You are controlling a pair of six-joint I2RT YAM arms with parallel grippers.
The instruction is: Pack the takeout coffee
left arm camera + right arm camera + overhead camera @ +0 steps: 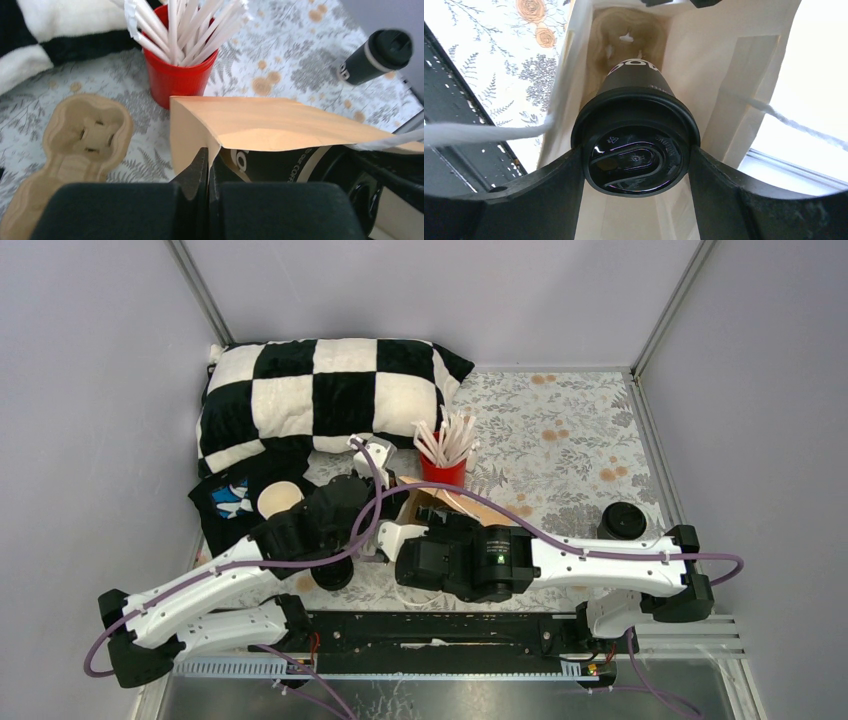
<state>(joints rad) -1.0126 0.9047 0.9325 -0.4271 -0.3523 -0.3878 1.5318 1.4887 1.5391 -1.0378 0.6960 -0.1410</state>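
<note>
Left claw (205, 167) is pinching shut on the rim of the brown paper bag (260, 122). Right claw (636, 165) is gripping a lidded cup (636, 82) at its black lid, inside the bag. Second lidded cup (622, 520) is standing on the floral-clothed worktop (560, 440), far right. Checkered pillow (320, 390) is lying back left, with a red cup of straws (443, 472) just behind the bag. Grey walls (450, 290) are closing in three sides.

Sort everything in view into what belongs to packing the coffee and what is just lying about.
Job in hand:
- lidded cup, held by the right gripper inside the paper bag
- second lidded cup, waiting off to the right
- left gripper, pinching the bag's edge

Lying about:
- red cup of straws
- checkered pillow
- cardboard cup carrier
- lidless cup
</note>
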